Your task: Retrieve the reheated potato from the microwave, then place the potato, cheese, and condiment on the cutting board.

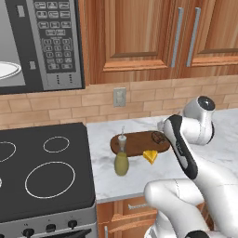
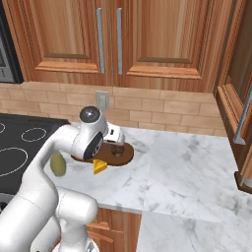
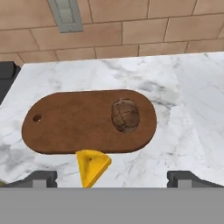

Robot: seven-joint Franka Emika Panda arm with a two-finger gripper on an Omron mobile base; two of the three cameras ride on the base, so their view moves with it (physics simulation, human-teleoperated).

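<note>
Now my hand (image 3: 112, 178) is wide open and empty — the potato (image 3: 125, 115) lies on the cutting board (image 3: 70, 124), the cheese (image 3: 92, 166) touching its edge.

- White-grey marbled counter (image 3: 192, 109) runs beside the black stovetop (image 1: 42, 172), below a brick backsplash.
- Dark brown oval cutting board (image 3: 70, 122) lies flat on it, near the wall.
- Yellow cheese wedge (image 3: 92, 166) sits on the marble, touching the board's front edge.
- Olive-green condiment bottle (image 1: 121, 160) stands upright before the board's stove-side end.
</note>
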